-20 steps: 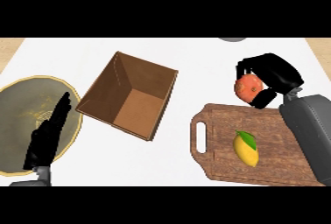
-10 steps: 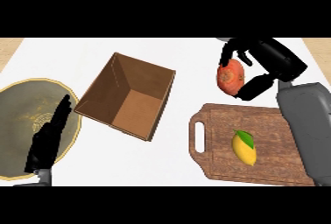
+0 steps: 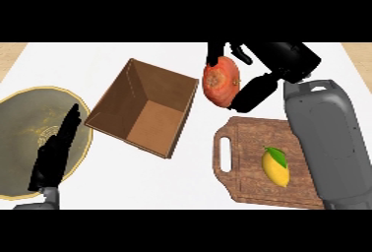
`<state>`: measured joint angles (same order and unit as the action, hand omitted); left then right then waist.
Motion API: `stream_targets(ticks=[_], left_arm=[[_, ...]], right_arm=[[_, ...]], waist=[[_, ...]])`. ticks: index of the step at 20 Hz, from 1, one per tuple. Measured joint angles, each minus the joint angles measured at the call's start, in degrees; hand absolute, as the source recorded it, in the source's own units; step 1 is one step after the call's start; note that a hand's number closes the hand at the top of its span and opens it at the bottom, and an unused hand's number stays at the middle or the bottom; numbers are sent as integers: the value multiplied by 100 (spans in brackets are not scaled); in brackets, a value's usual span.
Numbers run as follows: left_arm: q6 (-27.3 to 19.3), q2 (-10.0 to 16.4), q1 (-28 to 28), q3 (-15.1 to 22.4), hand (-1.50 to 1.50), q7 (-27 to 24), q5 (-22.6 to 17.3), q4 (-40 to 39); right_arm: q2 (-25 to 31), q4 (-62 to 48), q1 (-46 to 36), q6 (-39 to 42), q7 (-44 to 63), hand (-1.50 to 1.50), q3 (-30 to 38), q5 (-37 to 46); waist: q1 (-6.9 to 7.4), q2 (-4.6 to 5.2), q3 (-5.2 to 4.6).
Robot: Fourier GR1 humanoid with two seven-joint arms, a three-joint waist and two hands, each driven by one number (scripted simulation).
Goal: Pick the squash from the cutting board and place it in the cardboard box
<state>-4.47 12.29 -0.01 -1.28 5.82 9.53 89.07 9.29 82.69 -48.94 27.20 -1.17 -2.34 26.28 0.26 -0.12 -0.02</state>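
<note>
**Squash off the board, not yet in the box**

The right hand (image 3: 289, 58) is clamping the squash (image 3: 222, 82), with fingers curling over its far end and the thumb pressing in from the near right. The squash is hanging over the white counter (image 3: 189, 187), clear of the cutting board (image 3: 245, 142) and just right of the cardboard box (image 3: 116, 98), close to its right rim but not above the opening.

Judging by that, the pick is looking done. What is remaining is the carry to the left over the box, the lowering and the letting go. The box is lying open toward the camera, its brown floor showing, with nothing inside it.

The squash's long axis is running far to near, leaning only slightly, so one end is pointing at the far edge of the counter and the other toward the board. Which end is carrying the stem cannot be told.

A yellow fruit (image 3: 276, 166) is lying on the board. The left hand (image 3: 56, 150) is resting with straight fingers, apart from everything in play, over the gold-rimmed plate (image 3: 18, 110) at the left.
</note>
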Motion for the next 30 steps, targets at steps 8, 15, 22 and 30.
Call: stream_targets(ticks=[8,15,22,30], left_arm=[[133,17,-8,-72,0,-40,-23,0],[133,-64,-55,31,0,-18,103,34],[175,-107,-262,28,0,74,115,-35],[255,-116,-228,39,0,53,120,12]], right_arm=[[-757,-509,-590,-537,914,150,-769,288],[-897,-2076,-1262,-1423,929,150,-1633,73],[-923,-3314,-1675,-2319,1143,-150,-2568,-690],[-928,-3983,-1779,-3268,737,-150,-3200,-1897]], waist=[[46,11,-2],[154,38,-3],[237,57,-4],[344,85,-4]])
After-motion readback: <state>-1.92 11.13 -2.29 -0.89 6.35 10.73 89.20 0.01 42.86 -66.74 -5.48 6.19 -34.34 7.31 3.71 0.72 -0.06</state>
